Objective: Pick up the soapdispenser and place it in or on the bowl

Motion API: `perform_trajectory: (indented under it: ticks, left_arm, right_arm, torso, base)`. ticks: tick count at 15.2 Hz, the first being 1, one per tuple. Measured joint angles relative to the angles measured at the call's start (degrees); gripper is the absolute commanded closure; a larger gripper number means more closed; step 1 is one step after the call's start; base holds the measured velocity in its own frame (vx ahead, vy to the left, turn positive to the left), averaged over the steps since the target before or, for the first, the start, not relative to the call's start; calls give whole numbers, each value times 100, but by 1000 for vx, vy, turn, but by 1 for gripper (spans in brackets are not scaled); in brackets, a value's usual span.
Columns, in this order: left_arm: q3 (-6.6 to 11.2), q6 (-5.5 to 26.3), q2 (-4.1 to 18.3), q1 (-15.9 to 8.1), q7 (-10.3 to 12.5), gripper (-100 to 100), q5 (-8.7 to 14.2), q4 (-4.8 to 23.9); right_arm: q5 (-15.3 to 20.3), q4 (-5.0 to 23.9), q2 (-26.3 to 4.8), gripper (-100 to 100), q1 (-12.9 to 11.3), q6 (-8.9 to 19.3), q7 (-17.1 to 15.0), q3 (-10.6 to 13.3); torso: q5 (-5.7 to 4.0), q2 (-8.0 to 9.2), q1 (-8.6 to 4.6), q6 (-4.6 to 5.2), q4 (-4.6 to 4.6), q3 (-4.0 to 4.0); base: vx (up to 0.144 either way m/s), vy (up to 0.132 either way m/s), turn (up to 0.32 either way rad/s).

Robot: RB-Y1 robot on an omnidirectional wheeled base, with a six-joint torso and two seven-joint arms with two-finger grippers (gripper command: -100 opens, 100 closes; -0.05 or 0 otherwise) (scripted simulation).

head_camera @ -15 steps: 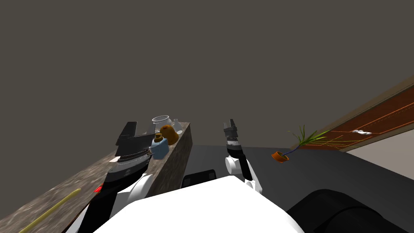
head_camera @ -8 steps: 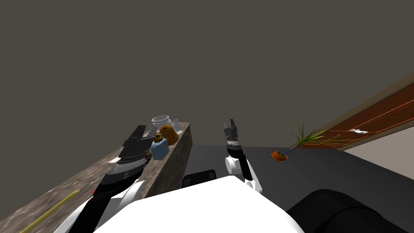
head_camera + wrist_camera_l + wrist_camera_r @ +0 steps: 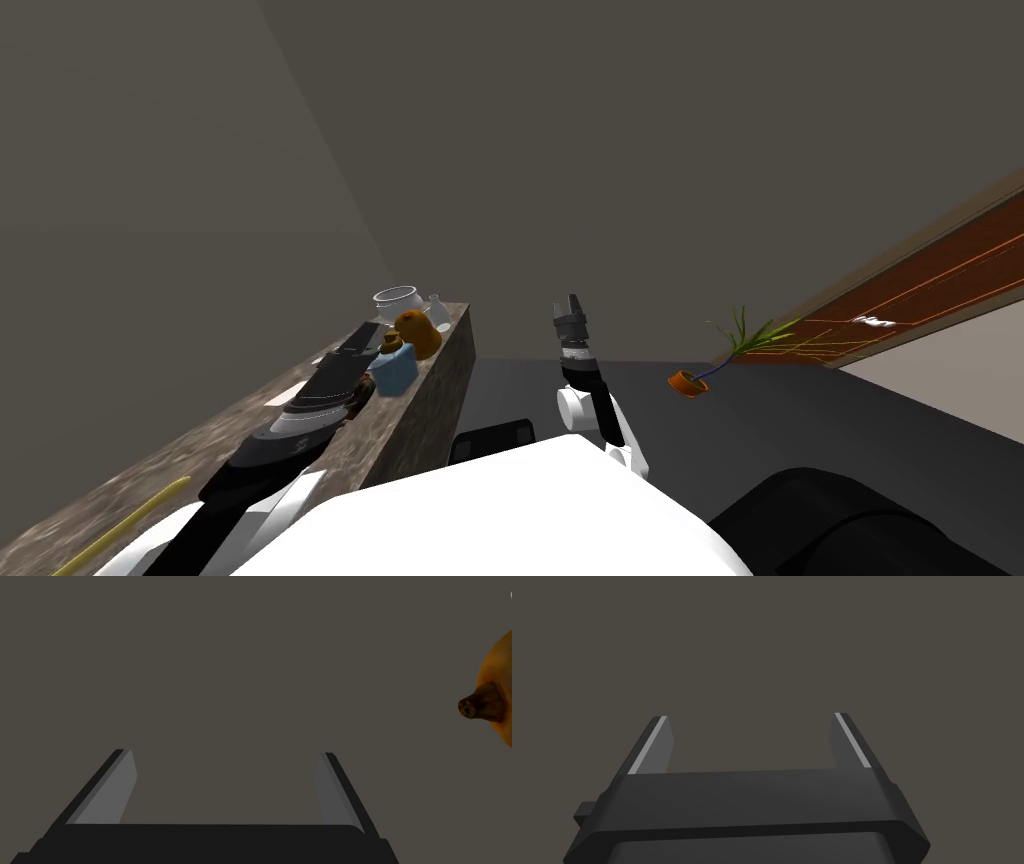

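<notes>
Soap dispenser (image 3: 492, 696), blue, sits beside left gripper (image 3: 225, 752), outside its spread fingers: approach not aligned. Right gripper (image 3: 750, 716) spread, idle. Bowl (image 3: 398, 293) near.

Head camera down over counter (image 3: 200, 455); wrists face wall (image 3: 225, 651).

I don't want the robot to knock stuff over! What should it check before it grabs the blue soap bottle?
1. Left gripper open, nothing between its fingers: ok.
2. Blue soap dispenser lined up between those fingers: not ok, it sits off to one side.
3. Orange gourd clear of the dispenser: not ok, it stands right beside it.
4. White bowl upright on the counter: ok.
5. Bowl empty: cannot tell.
6. Right gripper out of the way: ok, open, away from the counter.
</notes>
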Motion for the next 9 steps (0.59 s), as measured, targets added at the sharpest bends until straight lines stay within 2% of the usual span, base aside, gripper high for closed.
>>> perform_trajectory:
  ticks: [9]
  left_arm:
    - [443, -34, 1036, 423, -105, -100, -410, 481]
  right_arm:
    - [0, 0, 0, 0, 0, 0, 0, 0]
  torso:
    - [0, 0, -1, 1, 0, 0]
  base:
    - [0, 8, -28]
